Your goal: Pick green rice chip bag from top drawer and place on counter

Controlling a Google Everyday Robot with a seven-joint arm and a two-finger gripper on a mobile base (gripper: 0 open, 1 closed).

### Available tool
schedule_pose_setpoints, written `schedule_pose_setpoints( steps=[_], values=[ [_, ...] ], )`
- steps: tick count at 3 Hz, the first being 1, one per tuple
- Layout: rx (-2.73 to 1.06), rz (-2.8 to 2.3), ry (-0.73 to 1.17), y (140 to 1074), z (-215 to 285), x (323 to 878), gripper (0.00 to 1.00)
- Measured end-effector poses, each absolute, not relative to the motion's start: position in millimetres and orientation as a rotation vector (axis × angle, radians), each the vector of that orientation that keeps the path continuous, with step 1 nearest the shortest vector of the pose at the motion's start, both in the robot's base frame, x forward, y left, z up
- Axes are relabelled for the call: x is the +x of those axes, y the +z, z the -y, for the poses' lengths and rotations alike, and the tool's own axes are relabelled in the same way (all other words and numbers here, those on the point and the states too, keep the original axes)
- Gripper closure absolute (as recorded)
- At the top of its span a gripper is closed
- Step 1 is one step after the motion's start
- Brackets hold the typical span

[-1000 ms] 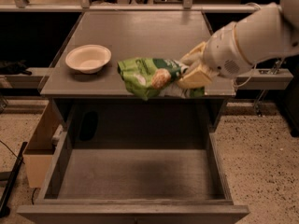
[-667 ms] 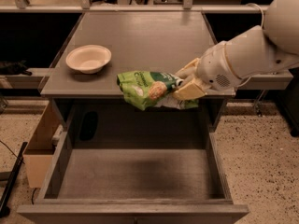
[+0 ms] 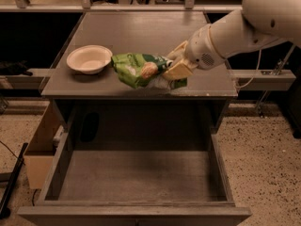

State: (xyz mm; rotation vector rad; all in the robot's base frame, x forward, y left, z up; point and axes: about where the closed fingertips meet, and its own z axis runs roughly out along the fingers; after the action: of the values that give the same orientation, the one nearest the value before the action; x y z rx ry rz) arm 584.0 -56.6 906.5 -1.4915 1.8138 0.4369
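Observation:
The green rice chip bag point(image 3: 141, 70) is crinkled light green with a darker label and a pictured tan chip. It hangs low over the front part of the counter point(image 3: 141, 32), just right of the bowl. My gripper point(image 3: 173, 68) comes in from the right on a white arm and is shut on the bag's right end. The top drawer point(image 3: 136, 175) is pulled open below the counter, and a dark oval object shows at its back left.
A white bowl point(image 3: 89, 59) sits on the counter's left front, close to the bag's left edge. A wooden box point(image 3: 41, 145) stands on the floor left of the drawer. A rail runs behind the cabinet on both sides.
My gripper has carried the bag back from over the counter's front edge, so it now hangs over the counter top near the bowl.

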Motion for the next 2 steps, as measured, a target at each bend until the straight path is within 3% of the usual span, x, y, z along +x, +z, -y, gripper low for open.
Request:
schedule_pose_setpoints(
  steps=[2],
  values=[
    [-1.428, -1.841, 0.384, 908, 72, 643, 1.0]
  ],
)
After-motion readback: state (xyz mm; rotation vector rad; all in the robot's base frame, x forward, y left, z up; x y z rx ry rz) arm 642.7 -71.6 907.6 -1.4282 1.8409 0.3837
